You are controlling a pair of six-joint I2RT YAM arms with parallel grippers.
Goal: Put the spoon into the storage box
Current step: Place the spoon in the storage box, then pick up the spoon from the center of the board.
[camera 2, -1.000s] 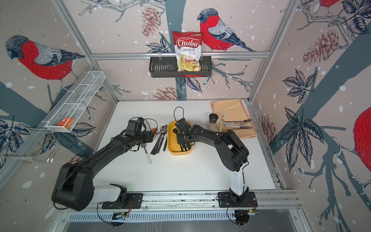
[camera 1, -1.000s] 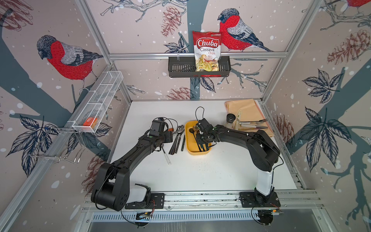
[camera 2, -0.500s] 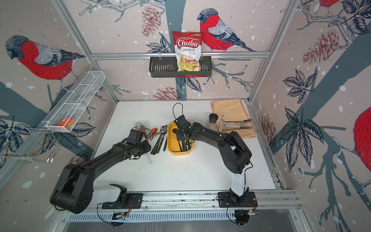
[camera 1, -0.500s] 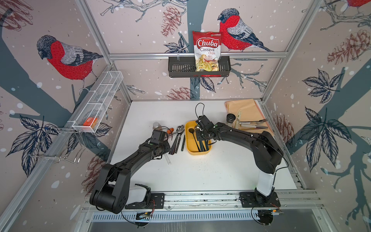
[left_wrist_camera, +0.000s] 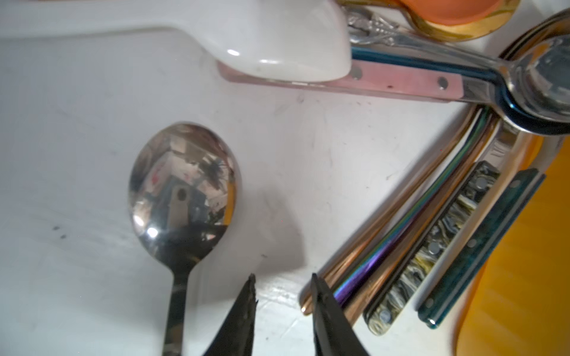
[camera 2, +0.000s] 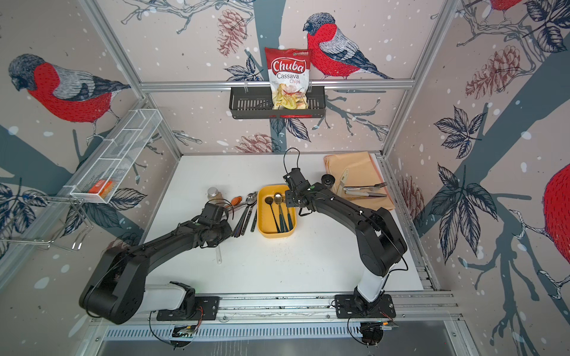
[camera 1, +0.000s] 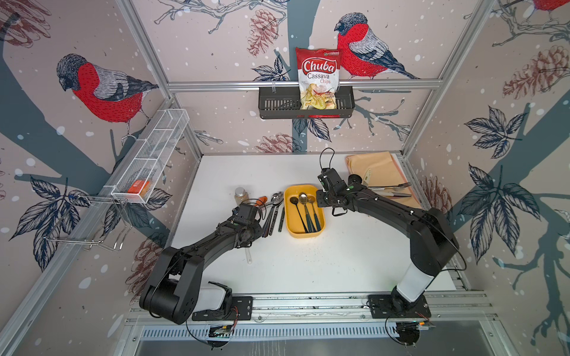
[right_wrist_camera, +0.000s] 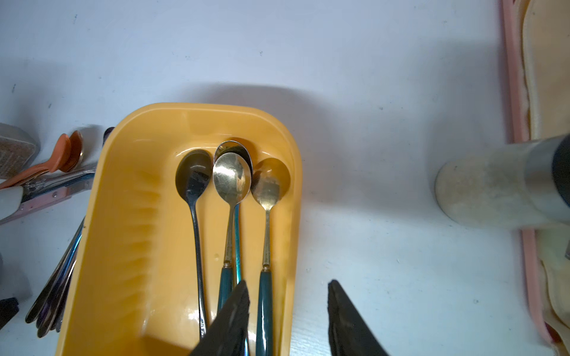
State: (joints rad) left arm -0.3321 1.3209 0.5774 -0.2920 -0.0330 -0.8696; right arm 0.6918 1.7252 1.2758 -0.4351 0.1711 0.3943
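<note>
The yellow storage box (camera 1: 303, 229) (camera 2: 276, 231) (right_wrist_camera: 123, 246) lies mid-table with several spoons in it, bowls toward the back wall. A steel spoon (left_wrist_camera: 182, 191) lies on the white table just beside my left gripper (left_wrist_camera: 282, 277). That gripper's jaws stand a little apart over bare table with nothing between them. In both top views the left arm hides part of this spoon. My right gripper (right_wrist_camera: 287, 283) is open and empty. One fingertip (right_wrist_camera: 240, 296) is over the green-handled spoons in the box and the other is over the table beyond the box's right wall.
A row of cutlery handles (camera 1: 273, 215) (left_wrist_camera: 401, 240) lies left of the box, with a white ceramic spoon (left_wrist_camera: 277, 40), an orange spoon (camera 1: 260, 201) and a spice jar (camera 1: 241, 194). A shaker (right_wrist_camera: 493, 191) and a beige cloth (camera 1: 379, 166) with a fork are at the right.
The right gripper's jaws have opened and it has shifted from over the box toward its right wall. The left gripper has drawn back toward the front and its jaws have narrowed.
</note>
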